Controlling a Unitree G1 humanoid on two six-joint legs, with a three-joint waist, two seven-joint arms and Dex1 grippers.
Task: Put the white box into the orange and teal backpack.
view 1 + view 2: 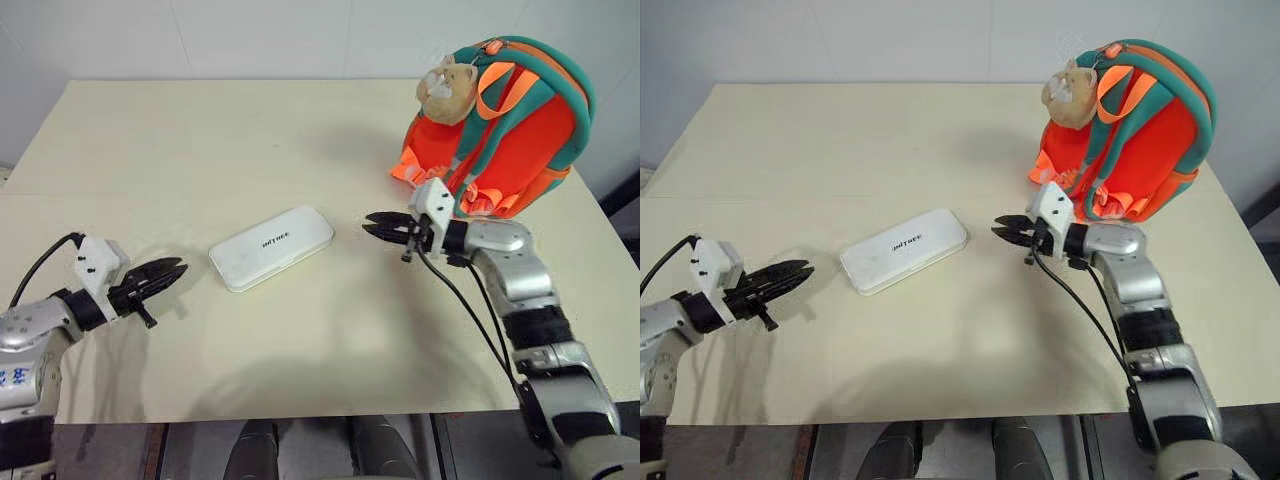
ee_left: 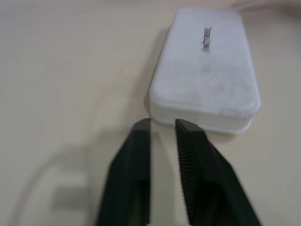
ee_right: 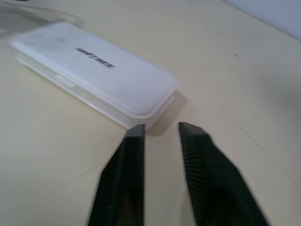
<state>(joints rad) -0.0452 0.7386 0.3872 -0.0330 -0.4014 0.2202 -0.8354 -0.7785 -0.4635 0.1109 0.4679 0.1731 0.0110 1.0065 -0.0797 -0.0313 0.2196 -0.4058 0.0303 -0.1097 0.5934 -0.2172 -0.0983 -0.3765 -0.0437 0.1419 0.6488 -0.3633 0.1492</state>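
The white box (image 1: 271,248) is laid flat mid-worktop (image 1: 200,130), its long axis running between the left end effector (image 1: 165,272) and right end effector (image 1: 382,227). Both are nearly closed, empty, roughly equally near. The orange and teal backpack (image 1: 520,140) is stood at the far right corner.

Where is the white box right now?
In the left eye view the white box lies flat on the table, between the left gripper and right gripper, apart from both.
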